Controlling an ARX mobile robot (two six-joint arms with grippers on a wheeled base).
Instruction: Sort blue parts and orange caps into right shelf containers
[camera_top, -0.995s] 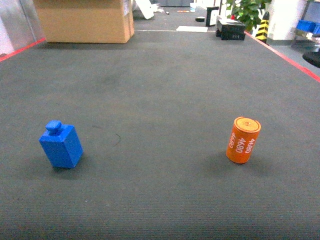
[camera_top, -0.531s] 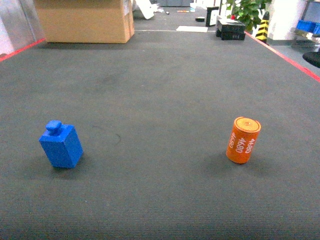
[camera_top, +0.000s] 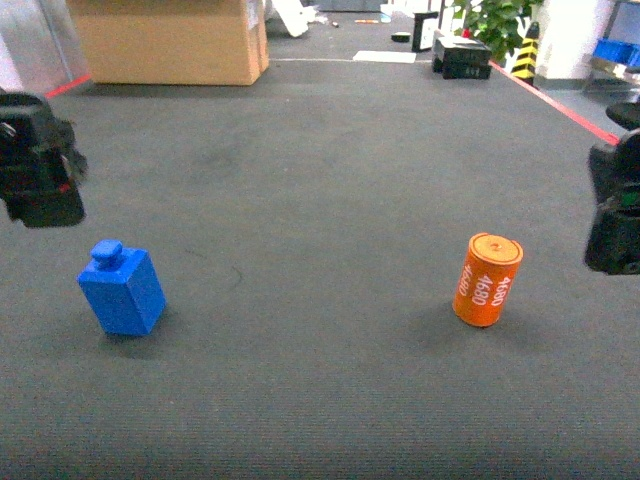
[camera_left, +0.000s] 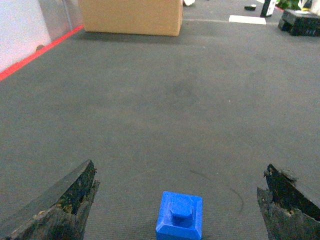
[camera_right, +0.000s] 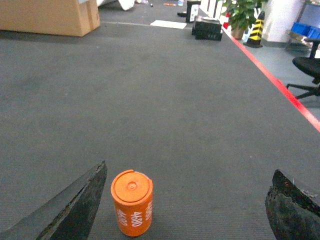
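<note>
A blue part (camera_top: 122, 290), a block with a knob on top, stands on the dark carpet at the left. It also shows low in the left wrist view (camera_left: 180, 216). My left gripper (camera_top: 40, 160) hovers above and on the near side of it, open (camera_left: 180, 166), and the block sits centred below the wide gap. An orange cap (camera_top: 488, 280) with white "4680" lettering stands upright at the right. My right gripper (camera_top: 615, 215) hangs to its right, open (camera_right: 189, 169), and the cap (camera_right: 132, 202) stands close to the left finger (camera_right: 80, 205). Neither gripper touches anything.
A large cardboard box (camera_top: 170, 40) stands at the back left. Black cases (camera_top: 460, 55), a plant (camera_top: 495, 25) and blue crates (camera_top: 612, 50) are far back right; I cannot tell whether those crates are the shelf containers. Red floor lines (camera_top: 570, 110) border the carpet. An office chair (camera_right: 307, 70) is at the right.
Both grippers have come into the head view, the left at the left edge and the right at the right edge. The blue part and orange cap have not moved.
</note>
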